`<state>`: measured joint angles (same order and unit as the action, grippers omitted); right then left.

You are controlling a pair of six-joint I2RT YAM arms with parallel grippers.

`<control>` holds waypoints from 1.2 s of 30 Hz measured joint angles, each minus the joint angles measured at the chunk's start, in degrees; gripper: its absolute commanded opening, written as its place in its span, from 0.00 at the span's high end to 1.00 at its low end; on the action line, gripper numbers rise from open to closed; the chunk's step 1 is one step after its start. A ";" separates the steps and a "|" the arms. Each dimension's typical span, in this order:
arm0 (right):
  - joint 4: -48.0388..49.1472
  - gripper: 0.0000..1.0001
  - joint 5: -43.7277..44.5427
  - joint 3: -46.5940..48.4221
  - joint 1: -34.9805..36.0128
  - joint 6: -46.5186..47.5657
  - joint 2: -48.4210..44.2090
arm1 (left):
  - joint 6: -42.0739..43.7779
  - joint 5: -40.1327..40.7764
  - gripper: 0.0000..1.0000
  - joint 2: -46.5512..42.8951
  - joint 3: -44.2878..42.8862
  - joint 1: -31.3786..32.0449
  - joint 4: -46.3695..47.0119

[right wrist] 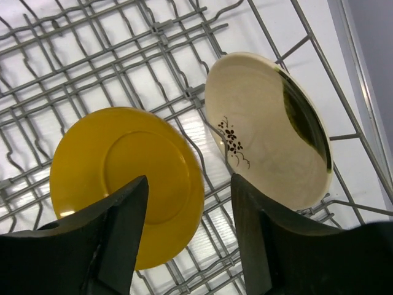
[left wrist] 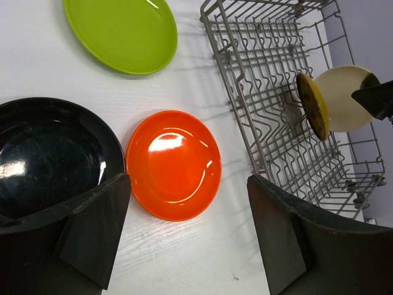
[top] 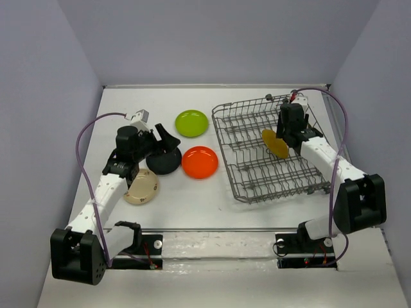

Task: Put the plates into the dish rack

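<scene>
**Dish rack** (top: 257, 170): 2 plates in, both on edge betw. tines.
- yellow plate (right wrist: 123, 166): just ahead of right claw (right wrist: 190, 184) (fingers spread, pinching nothing)
- cream flowered plate (right wrist: 264, 129): ahead, off its right finger

**Left to load:** 4, lying flat outside.
- orange plate (top: 200, 162): below left claw (left wrist: 189, 181), which is spread & empty
- black plate (top: 164, 162): under its left finger
- lime plate (top: 192, 123): ahead of it
- beige plate (top: 142, 189): behind it

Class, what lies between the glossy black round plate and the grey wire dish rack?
The round orange plastic plate, lying flat; the top view shows it.
</scene>
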<state>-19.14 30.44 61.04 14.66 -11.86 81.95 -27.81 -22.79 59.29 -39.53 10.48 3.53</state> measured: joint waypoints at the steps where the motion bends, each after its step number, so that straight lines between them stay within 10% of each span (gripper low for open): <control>1: -0.13 0.45 0.04 -0.02 -0.37 0.00 0.31 | -0.13 0.39 0.13 0.17 -0.13 0.00 -0.04; 12: -0.24 0.13 -12.44 -1.33 0.52 2.58 -4.79 | -0.20 2.49 0.13 1.81 -2.99 0.00 -0.39; 20: -3.98 0.17 -15.02 2.69 13.20 8.79 3.78 | 0.37 2.49 0.13 1.81 -2.99 0.00 -0.39; 36: -14.45 0.12 -7.43 5.73 13.84 16.55 14.56 | 0.98 -1.38 0.13 -3.69 -2.97 0.00 0.20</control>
<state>-33.58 23.00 66.76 28.49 4.69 96.51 -26.83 -24.16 55.59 -42.50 10.48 3.73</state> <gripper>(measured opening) 0.871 0.873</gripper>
